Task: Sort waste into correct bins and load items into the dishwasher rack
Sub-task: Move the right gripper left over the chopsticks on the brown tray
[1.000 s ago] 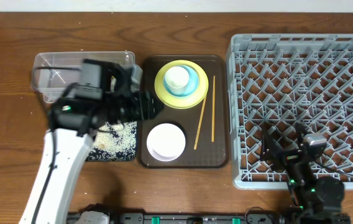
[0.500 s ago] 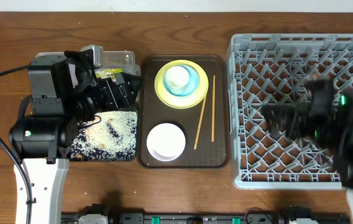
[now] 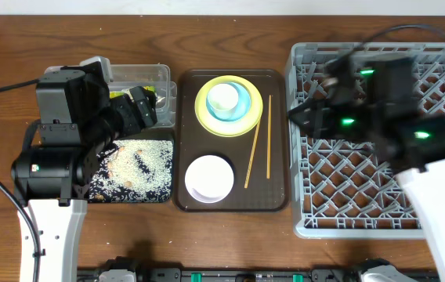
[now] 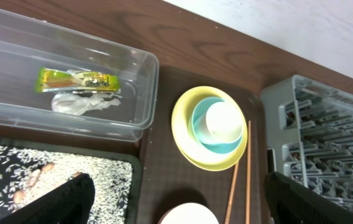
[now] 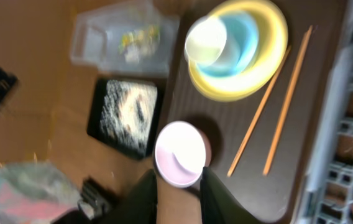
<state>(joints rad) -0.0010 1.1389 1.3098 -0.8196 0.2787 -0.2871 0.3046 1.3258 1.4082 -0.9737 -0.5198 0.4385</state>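
My left claw (image 4: 178,182) stands wide open, empty. The flat yellow-green snack wrapper (image 4: 77,79) touches the crumpled white napkin (image 4: 80,103) inside the clear tub (image 4: 15,59). My right claw (image 5: 178,175) is blurred; I cannot tell its closure.

Soft even light up top, but the right wrist cam is a smeary mess

The overhead view is bright and flat, with just short soft shadows on the tabletop (image 3: 230,251) and a faint sheen on the brown serving tray (image 3: 277,196). The right arm (image 3: 387,110) is motion-blurred there, its green lights smeared. The left wrist view is crisp: there are soft highlights along the clear tub (image 4: 133,68) rim, the snack wrapper (image 4: 77,79) print is almost readable, and only the dark fingers (image 4: 64,202) in the bottom corners are out of focus. The right wrist view is blurry all over. Its chopsticks (image 5: 260,115) are fuzzy, the yellow plate (image 5: 270,56) is washed out, the white bowl (image 5: 179,152) has a pinkish tint, and the rack (image 5: 350,124) is streaked at the edge.
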